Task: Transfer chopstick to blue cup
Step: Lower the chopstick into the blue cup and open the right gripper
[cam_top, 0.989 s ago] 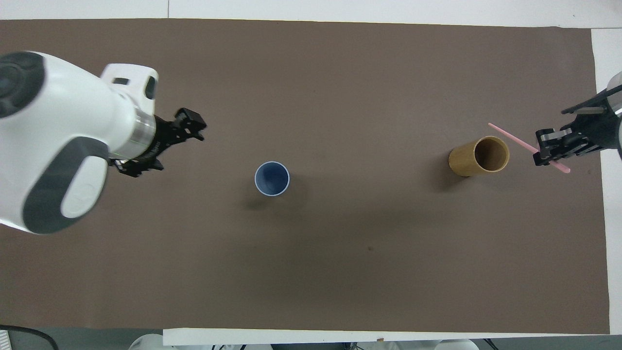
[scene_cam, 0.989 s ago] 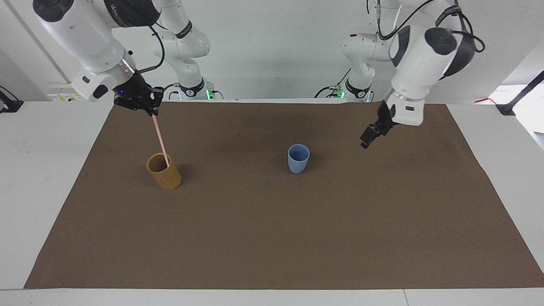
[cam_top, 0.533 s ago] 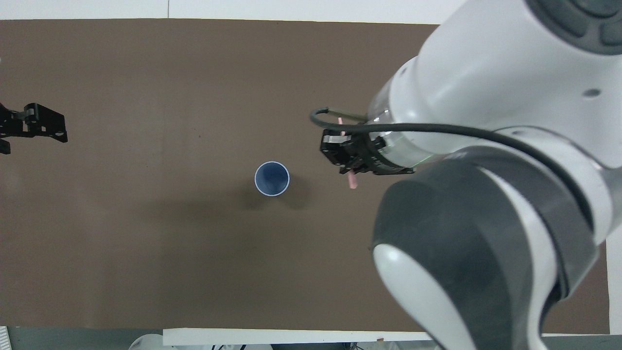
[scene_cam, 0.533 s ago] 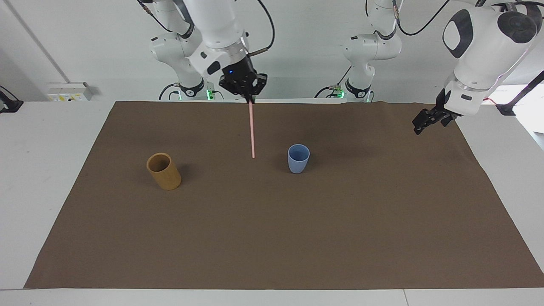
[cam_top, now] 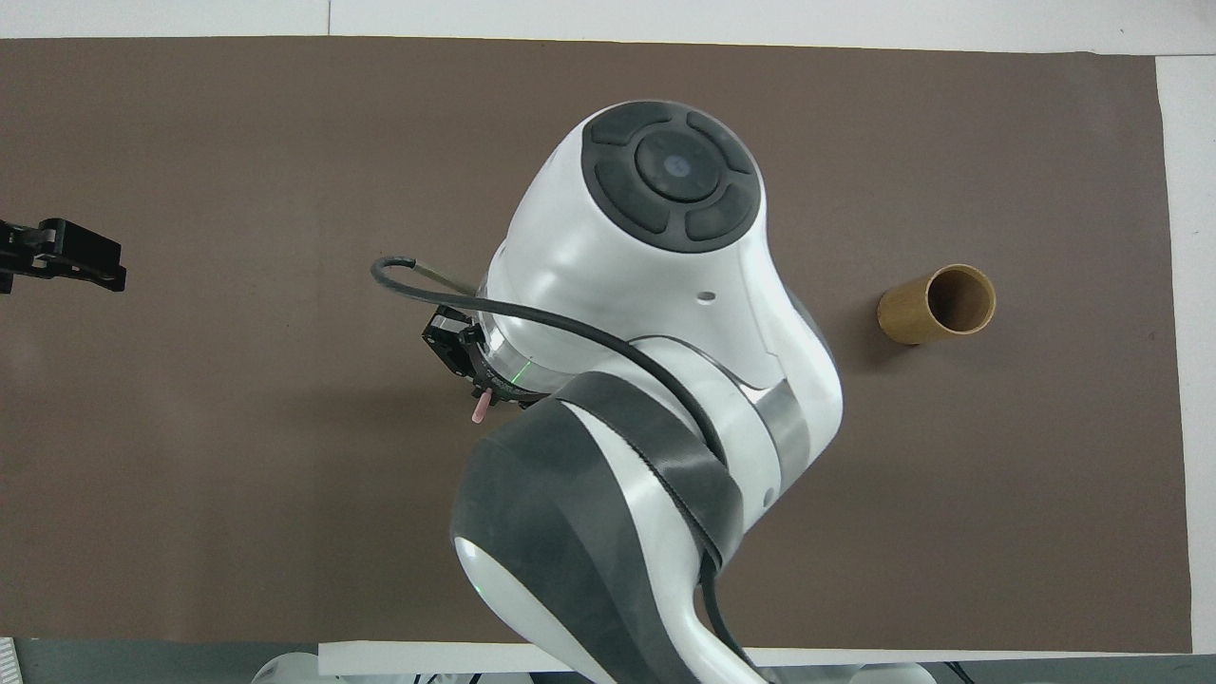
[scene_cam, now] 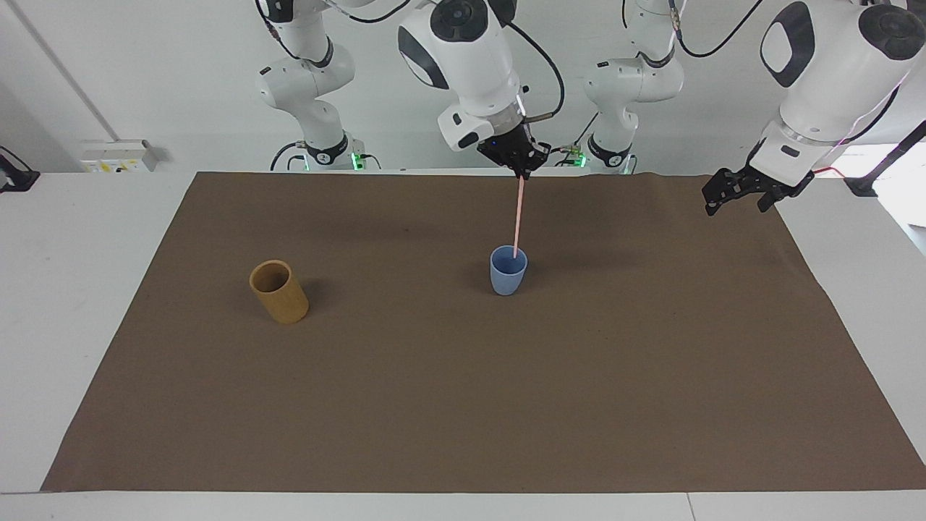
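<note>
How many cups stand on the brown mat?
2: the blue cup mid-mat, hidden by the right arm from overhead; the tan cup toward the right arm's end.

Overhead, the right arm hides the blue cup (scene_cam: 508,270) and most of the chopstick (scene_cam: 517,217).

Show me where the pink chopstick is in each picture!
Facing view: the chopstick hangs from the right gripper, its lower tip at the blue cup.
Overhead view: only a pink stub peeks out under the right arm.
Shared landmark: the tan cup.
</note>
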`<state>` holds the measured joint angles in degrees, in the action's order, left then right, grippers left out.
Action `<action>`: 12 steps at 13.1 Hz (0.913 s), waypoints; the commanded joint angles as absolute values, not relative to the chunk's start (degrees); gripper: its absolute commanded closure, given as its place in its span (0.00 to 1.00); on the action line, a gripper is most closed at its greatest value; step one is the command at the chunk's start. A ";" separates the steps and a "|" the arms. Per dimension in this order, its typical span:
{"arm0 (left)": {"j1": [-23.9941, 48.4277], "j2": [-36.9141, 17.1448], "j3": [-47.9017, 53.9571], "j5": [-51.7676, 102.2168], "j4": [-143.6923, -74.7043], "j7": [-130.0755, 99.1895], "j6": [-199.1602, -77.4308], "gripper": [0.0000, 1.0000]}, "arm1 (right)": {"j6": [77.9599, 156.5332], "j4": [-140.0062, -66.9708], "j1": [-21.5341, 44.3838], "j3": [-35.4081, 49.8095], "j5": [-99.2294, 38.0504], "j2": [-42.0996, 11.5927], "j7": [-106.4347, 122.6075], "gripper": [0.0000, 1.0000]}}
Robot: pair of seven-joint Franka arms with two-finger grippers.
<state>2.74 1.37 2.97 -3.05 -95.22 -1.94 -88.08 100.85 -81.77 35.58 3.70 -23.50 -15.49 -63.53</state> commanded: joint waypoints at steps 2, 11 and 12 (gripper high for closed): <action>2.46 1.76 2.55 -2.64 -95.19 -0.88 -87.19 0.00 | 104.76 -86.48 35.24 3.52 -26.44 -14.15 -63.90 1.00; 3.16 2.11 5.10 -1.59 -94.22 0.35 -86.75 0.00 | 103.53 -93.15 34.63 3.52 -28.65 -11.34 -65.13 1.00; 3.16 2.20 4.92 0.07 -94.22 2.18 -87.01 0.00 | 103.62 -93.86 34.63 3.52 -28.65 -10.99 -64.95 1.00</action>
<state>2.83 1.54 5.19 -1.92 -94.77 -0.56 -88.00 103.04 -89.96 35.34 3.28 -27.57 -13.67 -64.83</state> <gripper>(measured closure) 0.000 0.916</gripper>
